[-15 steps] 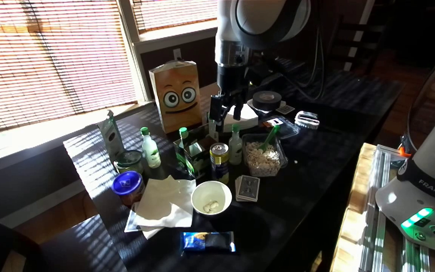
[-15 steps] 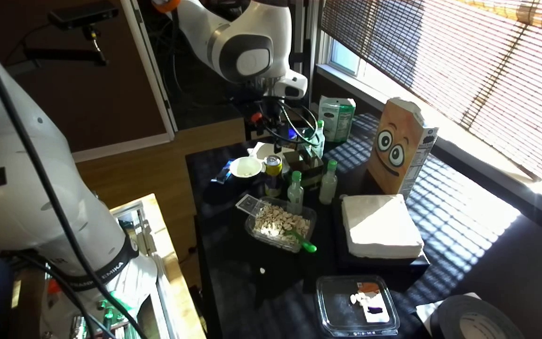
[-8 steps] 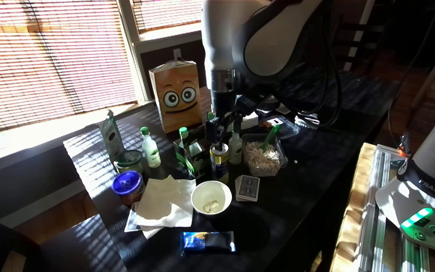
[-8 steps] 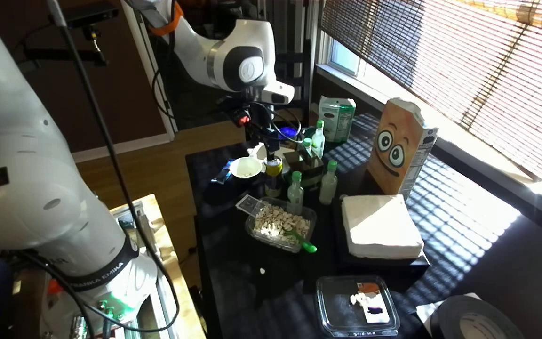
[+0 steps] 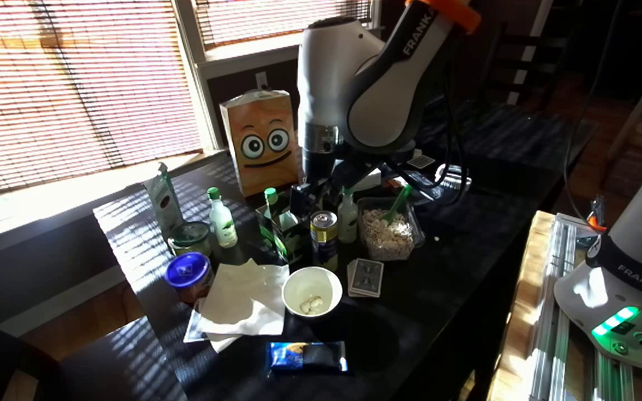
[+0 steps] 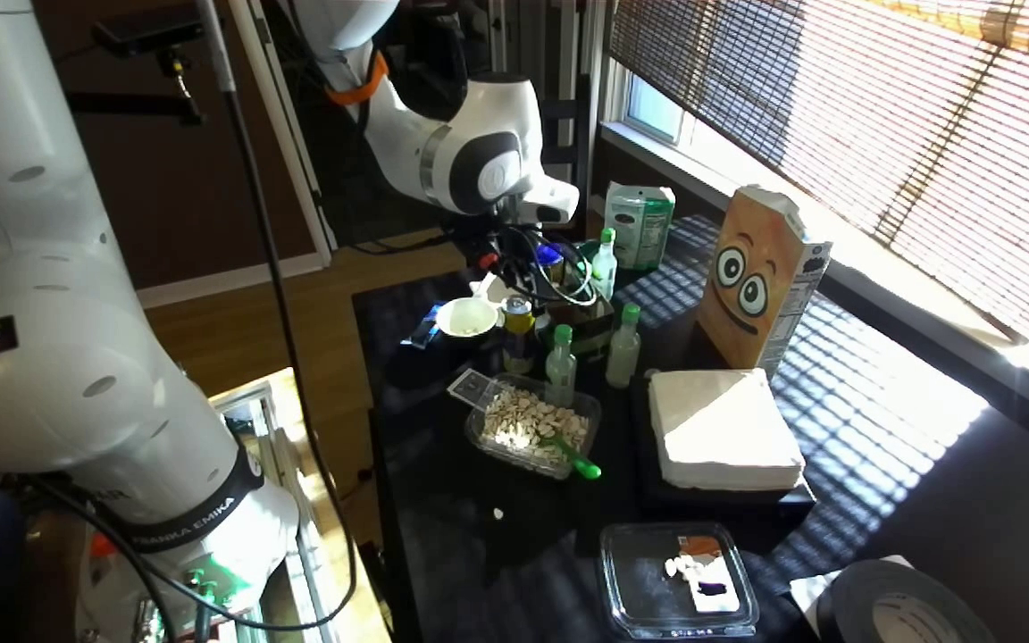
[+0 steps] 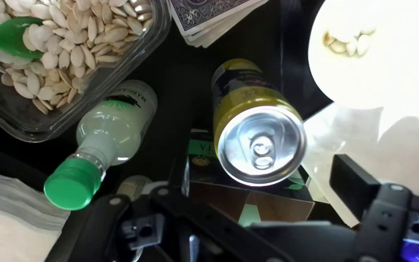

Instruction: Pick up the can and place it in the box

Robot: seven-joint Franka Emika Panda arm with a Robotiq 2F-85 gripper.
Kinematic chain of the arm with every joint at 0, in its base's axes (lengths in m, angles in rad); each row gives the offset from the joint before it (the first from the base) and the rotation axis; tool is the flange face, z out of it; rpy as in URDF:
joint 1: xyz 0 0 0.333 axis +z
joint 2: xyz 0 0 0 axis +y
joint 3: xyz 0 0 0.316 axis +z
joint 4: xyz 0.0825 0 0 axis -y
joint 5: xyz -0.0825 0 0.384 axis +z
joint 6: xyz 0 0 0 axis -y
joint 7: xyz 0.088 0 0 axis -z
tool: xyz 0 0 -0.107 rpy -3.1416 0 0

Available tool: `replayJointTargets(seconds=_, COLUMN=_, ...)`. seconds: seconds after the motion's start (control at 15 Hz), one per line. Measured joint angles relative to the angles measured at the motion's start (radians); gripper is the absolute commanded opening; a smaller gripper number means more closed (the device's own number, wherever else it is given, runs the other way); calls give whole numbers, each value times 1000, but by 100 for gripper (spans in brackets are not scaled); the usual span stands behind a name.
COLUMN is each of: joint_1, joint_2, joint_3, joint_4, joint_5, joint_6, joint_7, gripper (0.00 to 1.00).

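The yellow-and-dark can point(image 5: 325, 242) stands upright on the dark table in both exterior views point(image 6: 519, 344). In the wrist view, the can point(image 7: 260, 145) shows its silver top just ahead of the fingers. My gripper point(image 7: 267, 178) is open, with its fingers apart on either side of the near edge of the can's top; nothing is between the pads that looks gripped. In an exterior view my gripper point(image 5: 318, 197) is low behind the can, over the bottle carrier. The tall tan box point(image 5: 265, 147) with a cartoon face stands farther back by the window, also seen in the exterior view point(image 6: 747, 277).
A black-green bottle carrier point(image 5: 285, 236) stands beside the can. A green-capped bottle point(image 7: 111, 127) and a clear tub point(image 7: 35, 133) of seeds are close by. A white bowl point(image 5: 311, 281), playing cards point(image 5: 366, 277) and white paper point(image 5: 243, 295) lie around it. A white napkin stack point(image 6: 720, 429) stands nearer the box.
My gripper has come down from above. Over the last half second it moved from over the can's top to lower behind it, toward the carrier. The can has not moved.
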Motion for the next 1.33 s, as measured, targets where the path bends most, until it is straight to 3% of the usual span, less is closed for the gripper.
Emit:
replayJointTargets(seconds=0.33, joint_1=10, joint_2=47, joint_3=-16, joint_4=8, joint_5=12, joint_6=16, joint_7=0, gripper=100)
replayJointTargets(seconds=0.47, joint_1=19, joint_2=49, joint_3=-16, joint_4=8, joint_5=16, joint_6=17, joint_7=0, gripper=92)
replayJointTargets(seconds=0.73, joint_1=35, joint_2=49, joint_3=-18, joint_4=7, joint_5=20, joint_6=17, joint_7=3, gripper=91)
replayJointTargets(seconds=1.0, joint_1=52, joint_2=47, joint_3=-34, joint_4=5, joint_5=19, joint_6=17, joint_7=22, gripper=77)
replayJointTargets(seconds=1.13, joint_1=63, joint_2=47, joint_3=-48, joint_4=3, joint_5=18, joint_6=14, joint_7=34, gripper=75)
replayJointTargets(seconds=1.2, joint_1=67, joint_2=46, joint_3=-54, joint_4=2, joint_5=18, joint_6=10, joint_7=39, gripper=68)
replayJointTargets(seconds=1.27, joint_1=72, joint_2=45, joint_3=-60, joint_4=1, joint_5=17, joint_6=4, joint_7=46, gripper=51)
replayJointTargets(seconds=1.33, joint_1=75, joint_2=43, joint_3=-65, joint_4=1, joint_5=16, joint_6=-2, joint_7=52, gripper=44)
